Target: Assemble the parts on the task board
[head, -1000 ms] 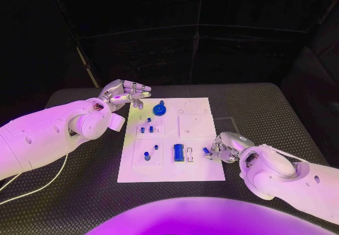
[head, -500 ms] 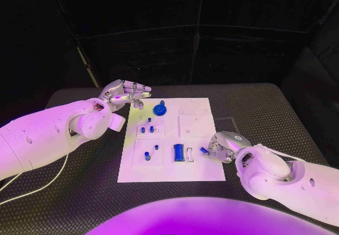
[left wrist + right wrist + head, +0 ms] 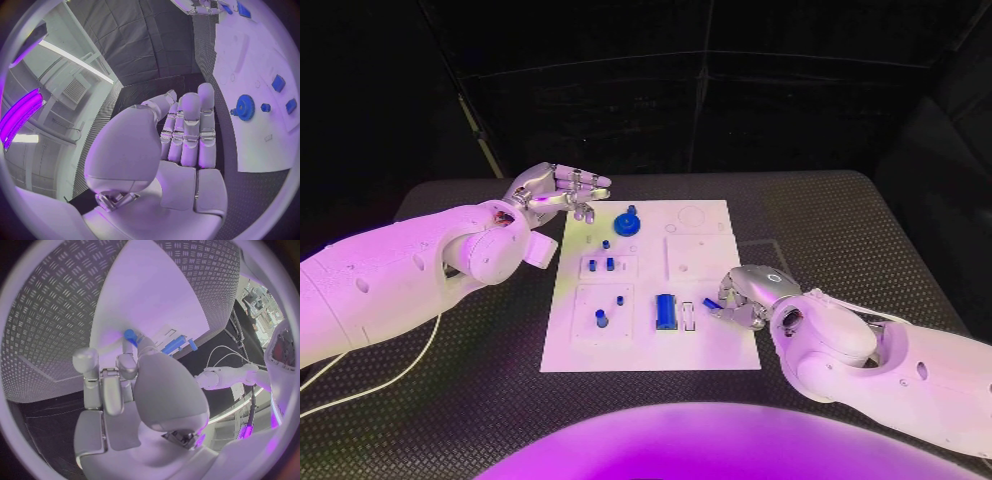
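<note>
Looking down in head view: black diamond-plate table, dark curtain walls, white task board centred. Right hand pinches a small blue part over the board's right edge, having crept leftward since earlier; its long axis slants toward the board. Left hand hovers unchanged, loosely curled, empty. Left wrist view: blue gear on board. Right wrist view: part at fingertips.

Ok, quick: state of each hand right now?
Left hand: holds nothing, fingers together, raised beside the task board's far left corner.
Right hand: pinches a small blue part over the board's right edge.
</note>
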Available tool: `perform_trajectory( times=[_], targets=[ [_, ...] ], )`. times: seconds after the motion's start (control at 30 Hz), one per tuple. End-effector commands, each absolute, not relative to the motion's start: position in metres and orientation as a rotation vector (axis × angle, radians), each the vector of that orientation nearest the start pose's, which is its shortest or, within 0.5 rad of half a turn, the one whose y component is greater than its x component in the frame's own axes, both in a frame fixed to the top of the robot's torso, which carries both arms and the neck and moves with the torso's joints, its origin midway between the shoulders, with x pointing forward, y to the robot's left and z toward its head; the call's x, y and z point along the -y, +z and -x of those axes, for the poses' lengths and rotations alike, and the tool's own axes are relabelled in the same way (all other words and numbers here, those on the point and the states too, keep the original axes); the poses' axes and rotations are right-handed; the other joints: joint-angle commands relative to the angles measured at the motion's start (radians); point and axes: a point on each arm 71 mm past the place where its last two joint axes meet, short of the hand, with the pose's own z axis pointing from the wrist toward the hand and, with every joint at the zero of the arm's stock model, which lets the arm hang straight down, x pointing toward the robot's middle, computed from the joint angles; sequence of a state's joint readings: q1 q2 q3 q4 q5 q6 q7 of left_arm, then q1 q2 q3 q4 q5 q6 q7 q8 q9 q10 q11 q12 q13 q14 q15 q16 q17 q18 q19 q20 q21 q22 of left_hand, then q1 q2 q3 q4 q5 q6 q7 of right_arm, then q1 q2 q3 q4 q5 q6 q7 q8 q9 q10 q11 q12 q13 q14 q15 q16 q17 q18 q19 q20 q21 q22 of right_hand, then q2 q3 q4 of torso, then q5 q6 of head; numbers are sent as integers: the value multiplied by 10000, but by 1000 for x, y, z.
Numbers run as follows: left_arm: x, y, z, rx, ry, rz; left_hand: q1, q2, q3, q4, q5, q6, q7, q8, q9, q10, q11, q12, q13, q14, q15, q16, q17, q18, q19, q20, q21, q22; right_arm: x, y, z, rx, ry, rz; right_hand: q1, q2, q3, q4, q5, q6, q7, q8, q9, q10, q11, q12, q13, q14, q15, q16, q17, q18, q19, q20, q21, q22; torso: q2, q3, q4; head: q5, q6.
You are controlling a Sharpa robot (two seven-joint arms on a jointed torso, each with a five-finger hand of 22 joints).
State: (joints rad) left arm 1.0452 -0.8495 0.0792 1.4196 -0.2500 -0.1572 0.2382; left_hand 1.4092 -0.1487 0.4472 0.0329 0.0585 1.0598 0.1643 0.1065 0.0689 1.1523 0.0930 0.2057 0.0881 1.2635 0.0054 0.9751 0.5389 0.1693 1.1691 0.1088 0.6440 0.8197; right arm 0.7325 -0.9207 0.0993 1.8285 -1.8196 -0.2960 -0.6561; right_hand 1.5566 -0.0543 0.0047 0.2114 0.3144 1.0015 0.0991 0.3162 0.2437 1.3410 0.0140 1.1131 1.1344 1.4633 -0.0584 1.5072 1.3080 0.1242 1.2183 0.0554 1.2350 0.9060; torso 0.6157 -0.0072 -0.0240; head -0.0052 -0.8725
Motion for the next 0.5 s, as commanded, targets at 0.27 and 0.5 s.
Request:
perform_trajectory(
  times=[0.27, 0.5],
  targets=[
    [-233, -225, -489, -16470, -14569, 10315, -28, 39, -25, -21, -37, -57, 21, 20, -4, -68, 0, 34, 17, -64, 30, -34, -11, 135, -50, 11, -66, -12, 189, -326, -345, -21212, 1626, 1055, -191, -420, 779, -153, 135, -27, 60, -213, -333, -117, 50, -99, -37, 776, 98, -49, 1181, 17, -83, 65, -47, -26, 1, 1, -16, 42, -2],
    [-233, -225, -489, -16478, -14570, 10318, -28, 39, -25, -21, -37, -57, 21, 20, -4, -68, 0, 34, 17, -64, 30, -34, -11, 135, -50, 11, -66, -12, 188, -322, -343, -21017, 2095, 429, -324, -613, 1542, -127, 1203, 321, -19, -199, -294, 67, -38, 149, 171, 805, 45, 2, 1297, -2, 30, 30, 63, 158, 3, 14, -37, 63, -2]
  ],
)
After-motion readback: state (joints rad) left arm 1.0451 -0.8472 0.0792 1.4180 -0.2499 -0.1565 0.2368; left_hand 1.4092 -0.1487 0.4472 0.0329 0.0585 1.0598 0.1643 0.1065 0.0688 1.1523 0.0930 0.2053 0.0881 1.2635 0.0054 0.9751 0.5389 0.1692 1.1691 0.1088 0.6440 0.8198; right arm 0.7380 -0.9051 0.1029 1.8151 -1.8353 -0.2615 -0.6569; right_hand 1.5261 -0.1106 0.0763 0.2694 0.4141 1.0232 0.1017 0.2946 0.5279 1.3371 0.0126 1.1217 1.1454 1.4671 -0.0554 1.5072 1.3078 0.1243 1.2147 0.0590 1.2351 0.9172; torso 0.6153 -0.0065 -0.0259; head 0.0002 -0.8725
